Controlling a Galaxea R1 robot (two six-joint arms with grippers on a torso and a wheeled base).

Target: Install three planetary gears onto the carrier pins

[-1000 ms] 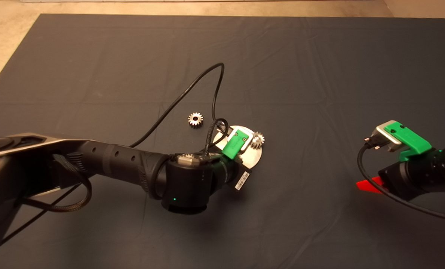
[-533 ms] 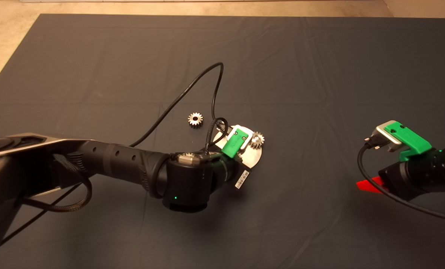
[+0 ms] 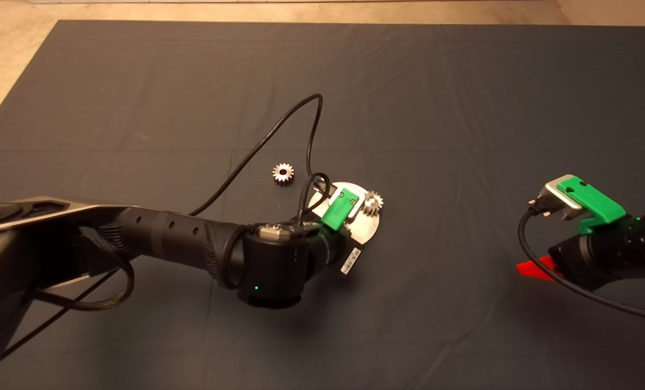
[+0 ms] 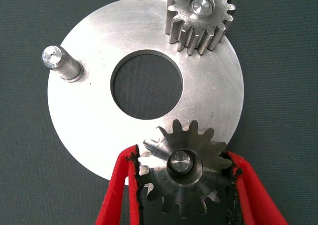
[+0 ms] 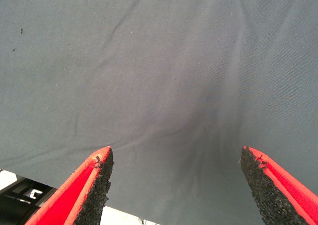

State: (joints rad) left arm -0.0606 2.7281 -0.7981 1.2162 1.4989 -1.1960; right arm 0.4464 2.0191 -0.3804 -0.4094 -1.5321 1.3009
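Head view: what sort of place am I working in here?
Likely a lab bench for assembly trials: a dark mat on a pale table, a silver carrier plate, loose steel gears, and the left gripper seating one.

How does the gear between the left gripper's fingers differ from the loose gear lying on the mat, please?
The gripped gear sits over a carrier pin on the round plate, while the loose gear lies flat on the bare mat, off the plate. The left gripper clamps the first; nothing touches the second. Both are small toothed steel gears.
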